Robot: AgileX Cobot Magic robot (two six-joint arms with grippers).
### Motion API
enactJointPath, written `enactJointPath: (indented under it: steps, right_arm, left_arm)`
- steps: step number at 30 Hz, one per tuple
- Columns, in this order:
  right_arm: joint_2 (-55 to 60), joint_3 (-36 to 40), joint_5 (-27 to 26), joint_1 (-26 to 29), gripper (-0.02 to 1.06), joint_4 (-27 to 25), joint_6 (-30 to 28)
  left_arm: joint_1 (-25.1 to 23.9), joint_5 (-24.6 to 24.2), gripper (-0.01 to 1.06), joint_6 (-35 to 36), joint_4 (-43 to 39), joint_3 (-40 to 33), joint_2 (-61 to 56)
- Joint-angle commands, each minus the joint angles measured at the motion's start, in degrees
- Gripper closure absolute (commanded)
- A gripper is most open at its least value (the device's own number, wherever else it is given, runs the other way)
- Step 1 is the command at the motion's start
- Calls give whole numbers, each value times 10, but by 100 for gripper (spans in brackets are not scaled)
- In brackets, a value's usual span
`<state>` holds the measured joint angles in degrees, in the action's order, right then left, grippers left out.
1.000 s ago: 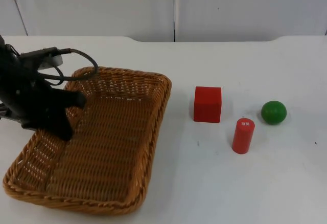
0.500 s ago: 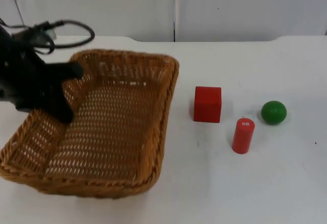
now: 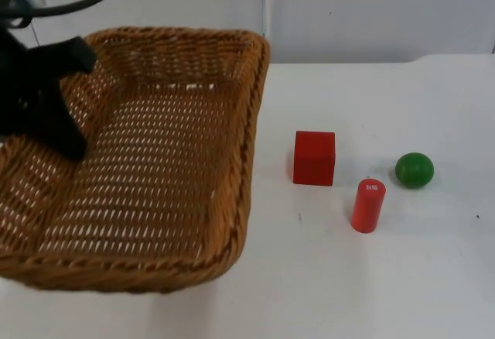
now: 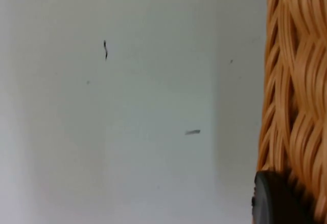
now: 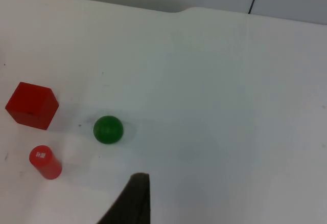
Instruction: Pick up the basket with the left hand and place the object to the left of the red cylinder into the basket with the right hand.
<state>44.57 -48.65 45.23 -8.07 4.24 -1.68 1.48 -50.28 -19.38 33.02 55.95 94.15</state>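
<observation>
A woven basket (image 3: 147, 161) hangs tilted above the white table (image 3: 371, 277), its near rim low toward the camera and its far rim raised, while the left gripper (image 3: 46, 122) is clenched on the basket's left wall, one black fingertip (image 4: 273, 198) pressed against the wicker in the left wrist view; the first half of the job, lifting the basket, looks done. To the basket's right, the red cylinder (image 3: 368, 205) stands upright nearest the camera, the red cube (image 3: 314, 157) sits just behind and to its left, and the green ball (image 3: 414, 169) rests to its right, all three apart from one another and untouched on the table. The cube, the object left of the cylinder, has yet to be picked up. The right gripper (image 5: 134, 198) waits high over the table, well apart from the cube, and whether it is released or clenched cannot be told
</observation>
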Motion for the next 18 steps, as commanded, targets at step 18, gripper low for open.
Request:
enactJointPath:
  steps: [18]
  right_arm:
    - [-2,-5,7,4,-1,-11,-5]
  left_arm:
    - [-16,15,105,-32,24,-47,-39]
